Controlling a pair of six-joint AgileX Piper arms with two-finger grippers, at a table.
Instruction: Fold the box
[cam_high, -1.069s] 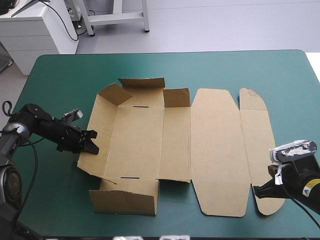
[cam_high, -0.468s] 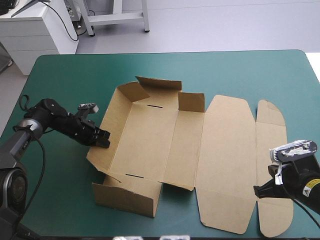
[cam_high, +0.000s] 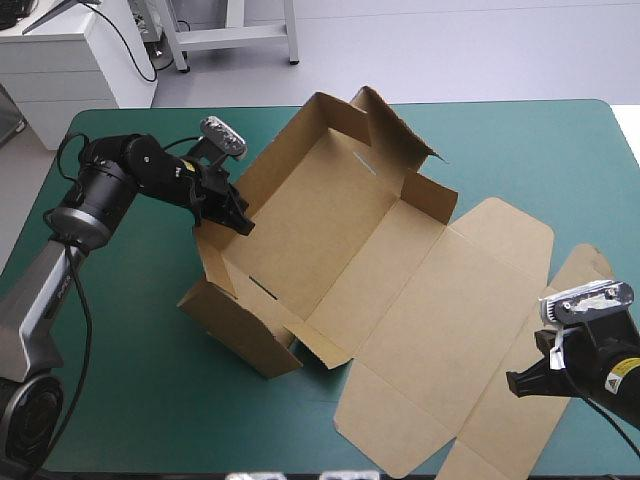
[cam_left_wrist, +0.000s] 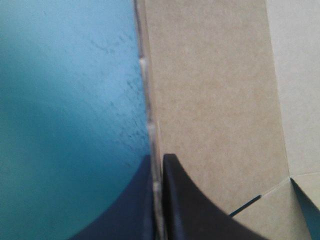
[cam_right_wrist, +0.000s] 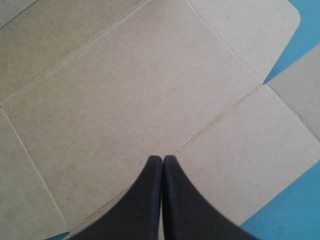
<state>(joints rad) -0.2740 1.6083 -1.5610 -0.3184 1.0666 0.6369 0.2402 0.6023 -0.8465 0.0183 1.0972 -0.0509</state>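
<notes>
The brown box lies at a slant across the table, its walls raised around the tray at the far left. Its lid lies flat toward the front right. My left gripper is shut on the top edge of the tray's left wall. In the left wrist view the board edge runs between the black fingers. My right gripper is shut and hovers at the lid's front right flap. In the right wrist view its tips meet over flat board with nothing held.
The teal-green cover shows around the box, widest at the far right and the front left. The table's front edge runs in front of my right gripper. A strip of cover lies beside the gripped wall.
My left gripper has swung toward the far edge and to the right, turning the box clockwise and tipping its walls up. The lid slid under the right gripper, which stayed put.
</notes>
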